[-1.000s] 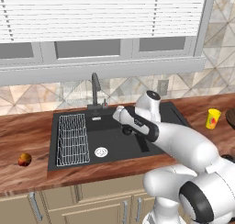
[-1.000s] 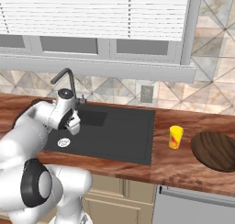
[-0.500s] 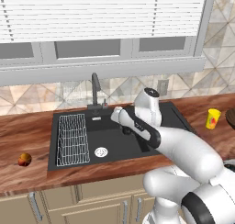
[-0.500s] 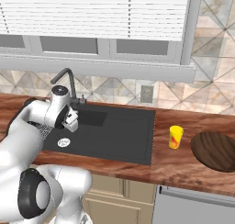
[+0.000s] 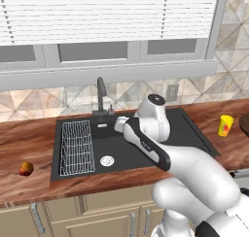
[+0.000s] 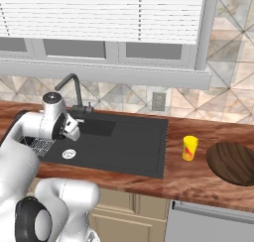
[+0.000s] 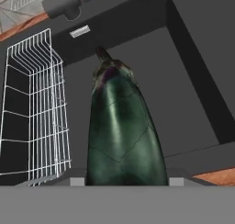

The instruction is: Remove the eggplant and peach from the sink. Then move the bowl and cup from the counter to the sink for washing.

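Since a second ago the arm has swung its hand leftward toward the faucet, carrying the eggplant above the sink.

Left base view: the peach (image 5: 26, 168) lies on the wooden tabletop (image 5: 29, 139) at nine o'clock from the sink (image 5: 192, 129); the cup (image 5: 225, 125) stands at three o'clock, beside the bowl (image 5: 244, 125) at the frame edge. Right base view: the end effector (image 6: 71, 129) hangs over the basin just below the faucet (image 6: 72, 90); cup and bowl sit well apart from it at three o'clock. Hand view: the eggplant (image 7: 121, 131) rises from six o'clock, stem toward twelve, apparently pinched between the fingers, though their tips are hidden; the wire rack (image 7: 34, 108) is at nine o'clock.
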Robot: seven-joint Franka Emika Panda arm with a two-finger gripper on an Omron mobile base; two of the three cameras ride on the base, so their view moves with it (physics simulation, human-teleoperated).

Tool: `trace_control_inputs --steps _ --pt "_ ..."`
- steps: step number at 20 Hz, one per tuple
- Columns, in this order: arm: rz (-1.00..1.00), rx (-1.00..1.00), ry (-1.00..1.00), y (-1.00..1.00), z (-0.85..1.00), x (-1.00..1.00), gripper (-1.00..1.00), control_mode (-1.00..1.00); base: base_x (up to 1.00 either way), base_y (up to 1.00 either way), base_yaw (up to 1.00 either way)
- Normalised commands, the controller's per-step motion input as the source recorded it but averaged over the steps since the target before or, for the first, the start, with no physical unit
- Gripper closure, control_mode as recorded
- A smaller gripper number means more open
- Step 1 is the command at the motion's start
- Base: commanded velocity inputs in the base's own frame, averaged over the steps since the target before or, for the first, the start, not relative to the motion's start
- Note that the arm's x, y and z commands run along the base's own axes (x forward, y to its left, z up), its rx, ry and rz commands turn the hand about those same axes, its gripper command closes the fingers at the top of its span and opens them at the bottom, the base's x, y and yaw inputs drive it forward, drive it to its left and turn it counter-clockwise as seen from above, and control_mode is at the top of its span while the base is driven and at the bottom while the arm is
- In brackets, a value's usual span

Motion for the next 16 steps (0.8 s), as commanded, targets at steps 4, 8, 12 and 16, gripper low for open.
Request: trace_control_inputs --steps 4,8,12,16 --pt "0.05 -0.05 -0.04 0.09 0.09 -0.18 1.00 -1.00 0.00 0.00 0.00" --pt "0.04 -0.02 -0.04 0.08 0.09 -0.19 1.00 -1.00 0.00 0.00 0.00" --pt "0.06 -0.02 0.00 0.05 0.16 -0.10 1.00 -1.00 0.00 0.00 0.00" --pt "0.07 0.00 0.00 0.05 0.20 -0.05 1.00 -1.00 0.00 0.00 0.00"
